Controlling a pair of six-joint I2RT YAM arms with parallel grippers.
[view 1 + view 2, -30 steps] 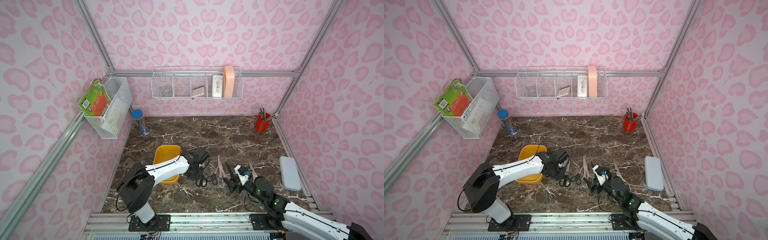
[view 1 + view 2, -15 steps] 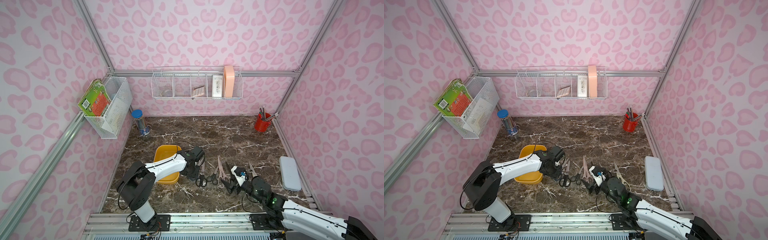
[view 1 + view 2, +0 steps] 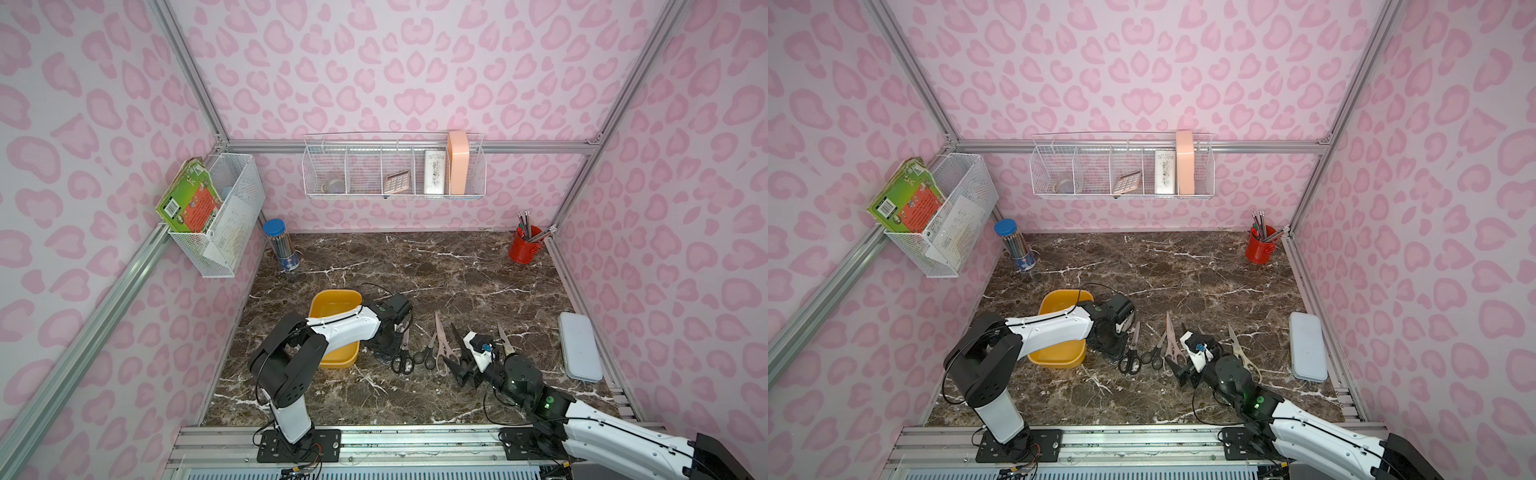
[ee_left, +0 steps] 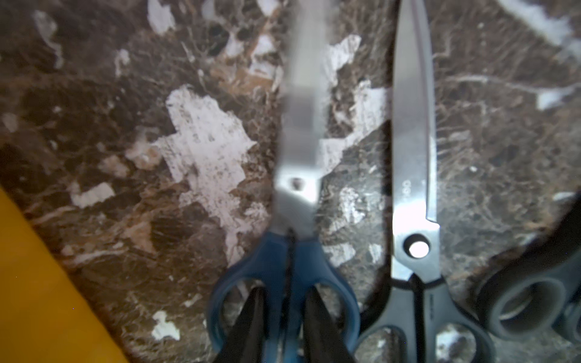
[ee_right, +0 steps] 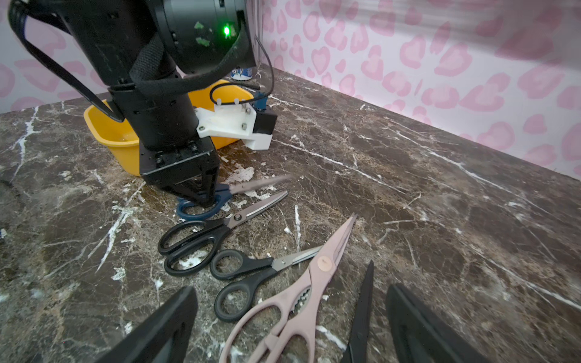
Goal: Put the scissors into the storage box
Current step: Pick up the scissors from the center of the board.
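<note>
The yellow storage box (image 3: pixel 332 303) (image 3: pixel 1059 303) lies at the table's left, and nothing shows in the part of it that I can see. Just to its right, my left gripper (image 4: pixel 284 292) (image 5: pixel 201 195) points straight down. Its fingers (image 4: pixel 256 301) sit inside the two loops of the dark blue scissors (image 4: pixel 295 195) (image 5: pixel 226 190), shut on the handle bars between them. To the right lie black scissors (image 3: pixel 402 357) (image 5: pixel 213 229), smaller black scissors (image 5: pixel 248 270), pale pink scissors (image 3: pixel 439 340) (image 5: pixel 301 292), an all-black pair (image 5: pixel 361 308) and a cream pair (image 3: pixel 503 338). My right gripper (image 3: pixel 463 370) (image 5: pixel 292 290) hangs open low over the pink handles.
A pale grey-blue case (image 3: pixel 579 347) lies by the right wall. A red pencil cup (image 3: pixel 524 245) stands at the back right and a blue-lidded pencil tube (image 3: pixel 280 245) at the back left. White wire baskets (image 3: pixel 395 174) (image 3: pixel 224 216) hang on the walls.
My left gripper has closed on the dark blue scissors' handles, and their blades now blur with motion. My right gripper has shifted slightly left toward the pink scissors and stays open.
</note>
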